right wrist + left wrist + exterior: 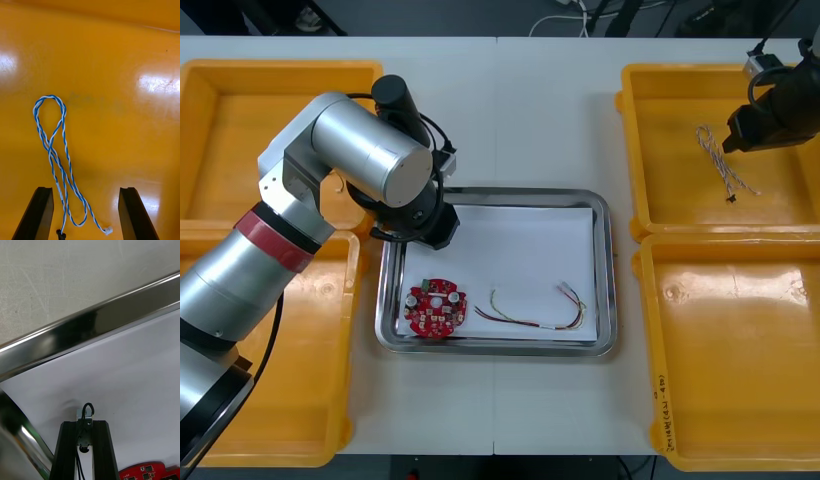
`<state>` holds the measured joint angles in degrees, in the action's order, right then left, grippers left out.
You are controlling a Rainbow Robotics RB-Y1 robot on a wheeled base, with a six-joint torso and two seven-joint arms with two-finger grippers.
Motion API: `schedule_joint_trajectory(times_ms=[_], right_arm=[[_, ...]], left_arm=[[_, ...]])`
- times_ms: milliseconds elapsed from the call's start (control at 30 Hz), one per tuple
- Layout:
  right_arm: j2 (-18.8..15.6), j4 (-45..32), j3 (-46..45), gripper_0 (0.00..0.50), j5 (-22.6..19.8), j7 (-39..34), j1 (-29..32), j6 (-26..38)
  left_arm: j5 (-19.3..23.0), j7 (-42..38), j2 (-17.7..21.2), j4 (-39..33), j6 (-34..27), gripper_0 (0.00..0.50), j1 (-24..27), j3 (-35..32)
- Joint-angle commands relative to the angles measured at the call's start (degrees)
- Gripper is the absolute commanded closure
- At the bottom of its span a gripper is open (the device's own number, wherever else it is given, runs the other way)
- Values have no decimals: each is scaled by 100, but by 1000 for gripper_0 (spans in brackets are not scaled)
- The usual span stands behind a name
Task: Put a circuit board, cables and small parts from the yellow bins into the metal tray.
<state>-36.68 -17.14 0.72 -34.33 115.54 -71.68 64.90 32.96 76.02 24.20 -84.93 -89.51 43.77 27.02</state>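
My left claw [85, 424] hangs low over the far left corner of the metal tray [93, 320]. Its fingers [67, 453] are almost together but hold nothing; the black cable [89, 409] whose small loop pokes out just past the fingertips looks like the claw's own wiring.

The only writing I can find is a small label [663, 405] on the rim of the near right bin [740, 350], and its dark characters are too small for me to read. So are the markings on the red circuit board [436, 308], which lies in the tray just beside the left claw, toward the near rim.

From above, my left arm covers that claw and the tray corner beneath it. The rest of the black cable runs back between the fingers, where I cannot follow it. A red and yellow cable [536, 311] lies farther from the claw, beyond the board.

My right claw [85, 190] hovers with fingers spread wide over the far right yellow bin [660, 150]. A blue and white twisted cable [52, 150] lies on the bin floor: both its ends sit between the fingers, and its loop reaches out ahead of them.

White liner runs open ahead of the left claw to the shiny rim. The bin walls stand well apart from the right claw.
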Motion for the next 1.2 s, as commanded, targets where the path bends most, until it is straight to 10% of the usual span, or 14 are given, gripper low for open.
schedule_joint_trajectory(times_ms=[33,300,400,1200], right_arm=[[73,185,60,0,49,337,-390,-215],[144,396,33,0,58,372,-416,-382],[161,466,7,0,49,372,-416,-391],[346,791,-178,0,-83,522,-153,-795]], left_arm=[[-71,-439,-117,-59,92,356,-44,136],[-88,-457,-117,-59,180,162,-97,154],[-88,-466,-117,-59,188,0,-88,154],[184,-571,-47,-1316,-1271,0,254,-549]])
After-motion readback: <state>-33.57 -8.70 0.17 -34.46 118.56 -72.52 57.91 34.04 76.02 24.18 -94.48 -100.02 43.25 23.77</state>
